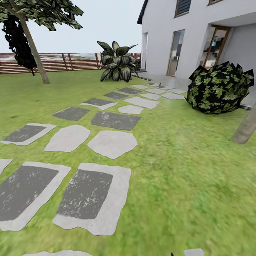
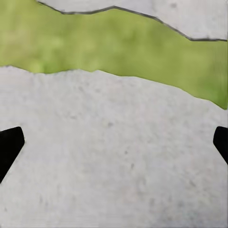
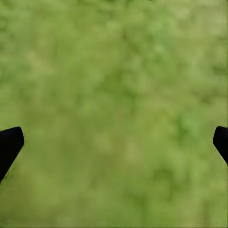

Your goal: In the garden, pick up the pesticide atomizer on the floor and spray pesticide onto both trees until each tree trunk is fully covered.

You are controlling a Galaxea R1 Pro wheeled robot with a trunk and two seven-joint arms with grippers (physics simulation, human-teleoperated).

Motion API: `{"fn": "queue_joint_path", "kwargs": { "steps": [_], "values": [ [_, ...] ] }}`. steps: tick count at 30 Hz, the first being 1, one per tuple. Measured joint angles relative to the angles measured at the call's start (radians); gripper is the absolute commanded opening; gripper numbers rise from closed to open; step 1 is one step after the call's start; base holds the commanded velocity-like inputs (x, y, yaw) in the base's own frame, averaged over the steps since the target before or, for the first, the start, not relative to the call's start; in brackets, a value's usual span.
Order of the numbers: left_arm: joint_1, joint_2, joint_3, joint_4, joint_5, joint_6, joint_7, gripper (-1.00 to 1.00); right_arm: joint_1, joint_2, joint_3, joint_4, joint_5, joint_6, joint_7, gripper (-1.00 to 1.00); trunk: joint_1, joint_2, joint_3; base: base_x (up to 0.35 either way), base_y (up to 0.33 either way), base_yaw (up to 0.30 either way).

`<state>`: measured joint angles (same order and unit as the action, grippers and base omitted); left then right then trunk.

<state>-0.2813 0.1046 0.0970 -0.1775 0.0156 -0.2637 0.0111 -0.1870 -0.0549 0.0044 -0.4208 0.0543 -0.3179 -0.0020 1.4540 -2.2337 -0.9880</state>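
Note:
Two pale grey-brown tree trunks stand on the garden lawn in the head view. One tree trunk (image 1: 33,49) leans at the far left under green leaves. The other tree trunk (image 1: 245,128) rises at the right edge, cut off by the frame. The pesticide atomizer is out of view. My left gripper (image 2: 114,145) is open above a pale grey paving slab (image 2: 109,156), with nothing between its black fingertips (image 2: 9,145). My right gripper (image 3: 114,145) is open over bare grass, also holding nothing.
Grey paving slabs (image 1: 112,142) run from the near left toward the white house (image 1: 199,35). A broad-leaved striped bush (image 1: 117,62) stands by the brown slat fence (image 1: 64,61). A dark leafy shrub (image 1: 218,87) sits at the right. A dark columnar tree (image 1: 17,41) is behind the left trunk.

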Motion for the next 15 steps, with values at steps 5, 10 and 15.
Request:
{"fn": "queue_joint_path", "kwargs": {
  "steps": [5,10,15],
  "values": [
    [0.0,0.0,0.0,0.0,0.0,0.0,0.0,1.0,0.0,0.0,0.0,0.0,0.0,0.0,0.001,1.0,0.0,0.0,0.0,0.294,0.19,0.0],
    [0.0,0.0,0.0,0.0,0.0,0.0,0.0,1.0,0.0,0.0,0.0,0.0,0.0,0.0,0.0,1.0,0.0,0.0,0.0,0.294,0.189,0.0],
    [0.001,0.0,0.0,0.0,-0.001,0.0,0.0,1.0,0.0,0.0,0.0,0.0,0.0,0.0,0.0,1.0,0.0,0.0,0.0,0.294,0.189,0.0]
  ]
}}
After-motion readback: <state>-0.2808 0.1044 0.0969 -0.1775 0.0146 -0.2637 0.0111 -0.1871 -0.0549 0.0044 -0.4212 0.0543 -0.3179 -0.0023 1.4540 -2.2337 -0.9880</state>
